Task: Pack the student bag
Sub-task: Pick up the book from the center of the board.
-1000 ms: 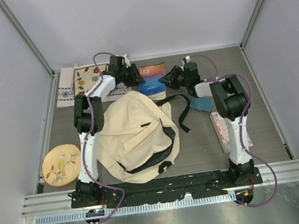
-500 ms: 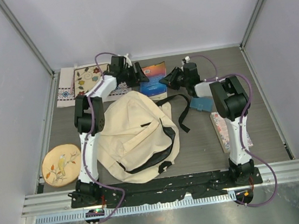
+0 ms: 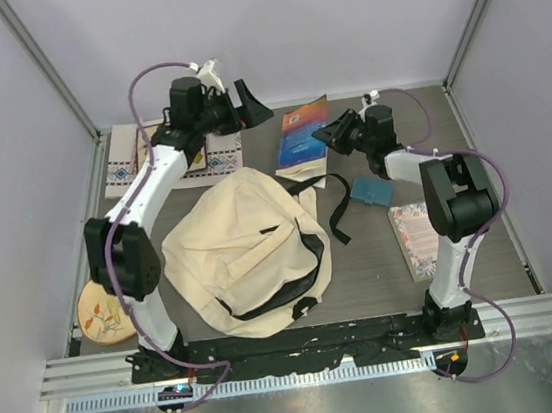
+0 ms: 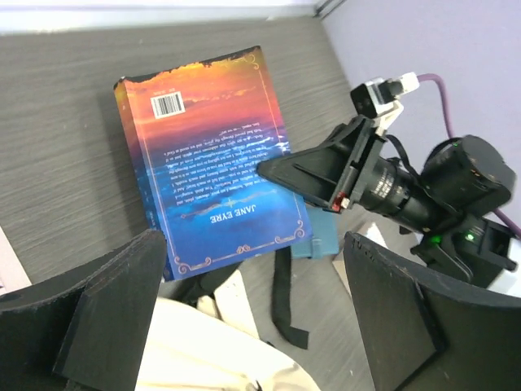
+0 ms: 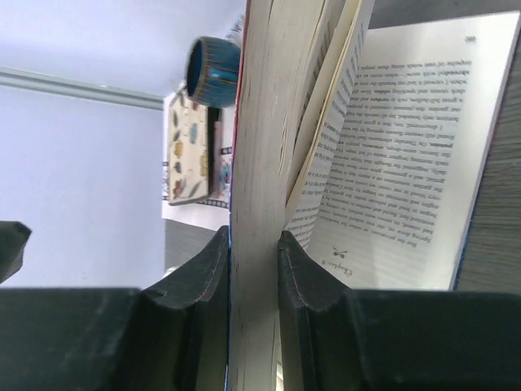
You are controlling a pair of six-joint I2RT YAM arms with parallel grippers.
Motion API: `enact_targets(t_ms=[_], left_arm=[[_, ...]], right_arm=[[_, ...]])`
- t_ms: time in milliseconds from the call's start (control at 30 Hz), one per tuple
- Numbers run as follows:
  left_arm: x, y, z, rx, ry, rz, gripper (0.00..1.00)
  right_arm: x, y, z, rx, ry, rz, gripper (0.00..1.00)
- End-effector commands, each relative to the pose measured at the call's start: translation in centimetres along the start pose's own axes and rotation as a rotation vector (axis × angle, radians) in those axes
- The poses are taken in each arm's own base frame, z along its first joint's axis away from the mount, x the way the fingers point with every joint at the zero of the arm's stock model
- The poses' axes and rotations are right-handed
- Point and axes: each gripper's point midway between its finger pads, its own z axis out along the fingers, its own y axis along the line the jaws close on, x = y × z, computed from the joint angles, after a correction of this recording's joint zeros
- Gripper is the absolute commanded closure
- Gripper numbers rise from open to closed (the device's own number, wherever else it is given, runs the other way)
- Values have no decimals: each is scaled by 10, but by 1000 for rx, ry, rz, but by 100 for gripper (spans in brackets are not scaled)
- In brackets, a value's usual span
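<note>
1. Find the student bag (image 3: 246,245) slumped flat mid-worktop (image 3: 470,142), just beyond the arm bases, front pocket up, black strap (image 3: 336,204) trailing off its far right corner.
2. Hard to read the dark band along its near edge: open mouth or mere trim, cannot tell.
3. Near left: a round painted plaque (image 3: 103,313), partly hidden behind the left arm.
4. Just past the strap: a small blue flat thing (image 3: 367,191), too small to name.
5. Farther back, see the right claw (image 5: 254,244) clenched on a thick block of pages of the book (image 4: 212,155), back cover up, loose leaves fanning out beside the grip.
6. Probable step in hand: bringing that book to the bag. Move slowly, keep the lift low, tilt the loose leaves shut, steer clear of the strap, and aim for the mouth rather than the pocket.
7. Farthest: the left claw (image 3: 251,104) released, spread wide and carrying nothing, raised near the embroidered cloth (image 3: 135,163). Better employed holding the bag's mouth open.
8. Unseen: the book's front cover and much of the cloth under the left arm.
</note>
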Motion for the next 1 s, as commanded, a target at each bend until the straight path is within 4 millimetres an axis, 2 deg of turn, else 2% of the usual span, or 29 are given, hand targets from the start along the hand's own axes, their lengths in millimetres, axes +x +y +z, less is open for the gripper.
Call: enact_targets(t_ms=[0, 33, 67, 100, 133, 167, 200, 233, 300, 333, 433, 567, 600, 667, 700, 767, 800, 833, 900, 967], left_arm=[[-15, -32, -45, 49, -94, 42, 6], [-12, -35, -51, 51, -97, 41, 6], [0, -30, -55, 40, -78, 27, 6], [-3, -40, -70, 53, -100, 37, 6], [-1, -42, -75, 56, -110, 37, 5], [12, -36, -78, 44, -93, 19, 5], [10, -43, -90, 52, -116, 27, 5], [19, -39, -93, 41, -105, 17, 4], [19, -47, -106, 54, -129, 16, 4], [26, -44, -107, 55, -128, 4, 3], [33, -51, -120, 83, -150, -25, 3], [41, -60, -134, 127, -179, -56, 3], [44, -59, -135, 128, -181, -62, 2], [59, -54, -136, 131, -163, -87, 2], [64, -52, -135, 138, -160, -99, 2], [82, -48, -129, 172, -143, -153, 2], [86, -45, -125, 178, -144, -170, 2], [93, -40, -122, 181, -145, -182, 2], [109, -33, -111, 176, -103, -218, 2], [124, -31, -105, 178, -71, -231, 3]], right_arm=[[-52, 151, -66, -383, -180, -138, 99], [-52, 157, -72, -394, -182, -140, 99], [-51, 163, -78, -409, -180, -144, 99], [-50, 174, -90, -433, -184, -151, 99], [-49, 180, -98, -451, -185, -153, 99], [-48, 186, -105, -464, -186, -154, 99], [-46, 194, -117, -484, -192, -163, 99], [-43, 200, -124, -499, -182, -168, 99], [-36, 202, -133, -511, -162, -164, 99], [-30, 213, -145, -549, -143, -170, 99], [-13, 214, -155, -575, -79, -152, 99], [16, 205, -164, -589, 29, -136, 99], [25, 195, -162, -570, 54, -118, 99], [37, 187, -162, -564, 73, -109, 99], [48, 175, -161, -548, 95, -89, 99], [57, 173, -163, -573, 106, -76, 99], [66, 162, -162, -557, 131, -28, 99], [68, 164, -165, -587, 126, -29, 99], [78, 152, -163, -580, 152, 40, 99], [82, 151, -165, -612, 153, 50, 99]])
